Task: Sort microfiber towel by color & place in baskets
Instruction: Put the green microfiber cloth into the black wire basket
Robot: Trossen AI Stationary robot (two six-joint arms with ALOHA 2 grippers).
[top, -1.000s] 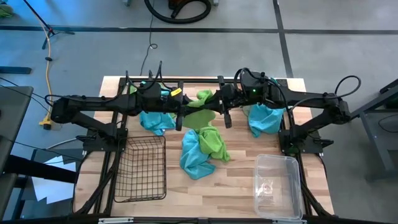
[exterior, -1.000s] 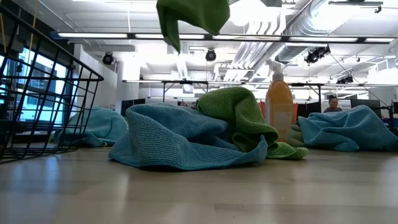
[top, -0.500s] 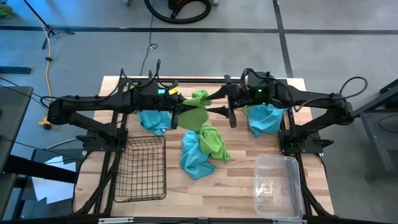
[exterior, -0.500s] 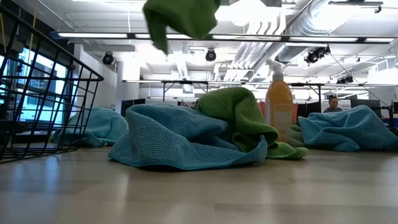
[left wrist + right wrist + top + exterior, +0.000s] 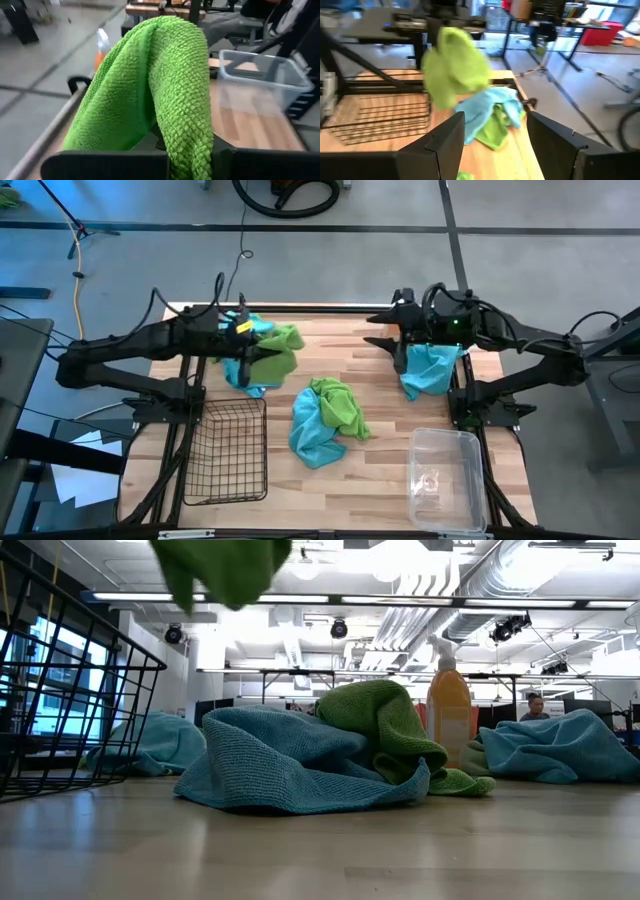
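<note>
Left hand [image 5: 262, 358]: closed on a lime green towel [image 5: 278, 346], which is held off the worktop [image 5: 380, 395] above a turquoise towel [image 5: 248, 372] lying just beyond the far rim of the black wire basket [image 5: 227, 452]. In the left wrist view the green towel [image 5: 160, 85] drapes over that hand, filling most of the view, with the clear plastic basket [image 5: 260, 67] behind it. In the low view the raised green towel [image 5: 225, 568] hangs high, above and to the open side of the wire basket [image 5: 70, 680].

Right hand [image 5: 398, 340]: fingers spread apart, holding nothing, hovering beside a second turquoise towel [image 5: 430, 368] on the far side of the worktop from the clear plastic basket [image 5: 446, 478]. In the right wrist view its two fingers [image 5: 447, 137] stand well apart, and the raised green towel [image 5: 455, 65] shows beyond them.

Remaining cloths: a turquoise and green heap [image 5: 325, 418] lies on the worktop between the wire basket and the clear basket, the green piece resting on top of the turquoise one. The low view shows the same heap [image 5: 320, 750], with an orange spray bottle [image 5: 448, 700] standing behind it.

Baskets: the wire basket holds no towel; the clear basket holds no towel that can be made out.
</note>
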